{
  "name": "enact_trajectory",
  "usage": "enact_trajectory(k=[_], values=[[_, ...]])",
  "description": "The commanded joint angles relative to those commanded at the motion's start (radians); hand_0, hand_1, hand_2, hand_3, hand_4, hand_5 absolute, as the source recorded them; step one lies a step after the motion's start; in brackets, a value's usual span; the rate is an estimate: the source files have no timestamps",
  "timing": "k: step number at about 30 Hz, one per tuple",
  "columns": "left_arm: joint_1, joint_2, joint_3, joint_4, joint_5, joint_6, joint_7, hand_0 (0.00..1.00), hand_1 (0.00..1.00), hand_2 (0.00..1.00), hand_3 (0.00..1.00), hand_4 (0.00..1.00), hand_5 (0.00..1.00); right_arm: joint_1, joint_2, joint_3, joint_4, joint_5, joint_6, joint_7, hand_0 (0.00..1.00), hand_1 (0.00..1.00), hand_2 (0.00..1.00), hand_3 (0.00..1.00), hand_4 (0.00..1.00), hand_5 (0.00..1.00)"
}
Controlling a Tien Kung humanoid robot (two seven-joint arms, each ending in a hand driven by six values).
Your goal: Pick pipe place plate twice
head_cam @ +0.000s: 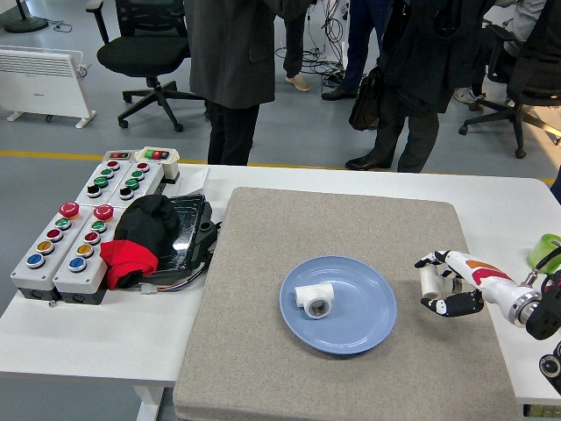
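Note:
A blue plate (368,329) sits on the grey mat (342,228) in the middle of the table. A white T-shaped pipe fitting (313,301) lies in the plate, left of its centre. My right hand (443,285) is just right of the plate, a little above the mat, with its fingers (454,303) curled around a second short white pipe piece (429,281), held upright. The left arm is out of view.
Four grey button boxes (66,250) and a black and red cloth (140,237) on a black device lie at the left. A green cup (545,252) stands at the right edge. People stand beyond the table's far side.

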Motion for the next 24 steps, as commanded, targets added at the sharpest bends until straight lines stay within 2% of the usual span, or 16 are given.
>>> enact_trajectory(k=[5, 11, 13, 14, 19, 20, 24], values=[[-0.001, 0.001, -0.003, 0.0, 0.003, -0.001, 0.001, 0.722, 0.747, 0.7, 0.647, 0.404, 0.998, -0.012, -0.007, -0.047, 0.111, 0.022, 0.019, -0.018, 0.369, 0.492, 0.578, 0.724, 0.659, 0.287], [-0.002, 0.001, -0.004, 0.0, 0.005, -0.001, 0.002, 0.722, 0.747, 0.7, 0.647, 0.404, 0.998, -0.01, 0.009, -0.117, 0.166, 0.035, 0.026, -0.03, 0.369, 0.496, 0.577, 0.723, 0.647, 0.28], [-0.002, 0.002, -0.005, 0.0, 0.006, -0.001, 0.002, 0.722, 0.747, 0.7, 0.647, 0.404, 0.998, -0.003, 0.019, -0.14, 0.17, 0.034, 0.027, -0.034, 0.369, 0.496, 0.577, 0.723, 0.647, 0.28], [-0.002, 0.002, -0.005, 0.0, 0.006, -0.001, 0.002, 0.722, 0.747, 0.7, 0.649, 0.405, 0.998, -0.001, 0.022, -0.148, 0.171, 0.034, 0.026, -0.036, 0.408, 0.518, 0.588, 0.727, 0.641, 0.279], [-0.002, 0.002, -0.003, 0.0, 0.003, 0.0, 0.003, 0.722, 0.747, 0.7, 0.649, 0.405, 0.998, 0.03, 0.056, -0.205, 0.146, 0.036, 0.033, -0.054, 0.408, 0.518, 0.588, 0.727, 0.641, 0.279], [-0.003, 0.002, -0.003, 0.0, 0.002, 0.0, 0.002, 0.722, 0.747, 0.701, 0.648, 0.405, 0.998, 0.036, 0.061, -0.211, 0.141, 0.036, 0.033, -0.056, 0.486, 0.578, 0.644, 0.745, 0.644, 0.285], [-0.003, 0.003, -0.002, 0.0, 0.001, -0.001, 0.002, 0.722, 0.747, 0.701, 0.648, 0.405, 0.998, 0.061, 0.078, -0.237, 0.121, 0.029, 0.029, -0.067, 0.486, 0.578, 0.644, 0.745, 0.644, 0.285]])
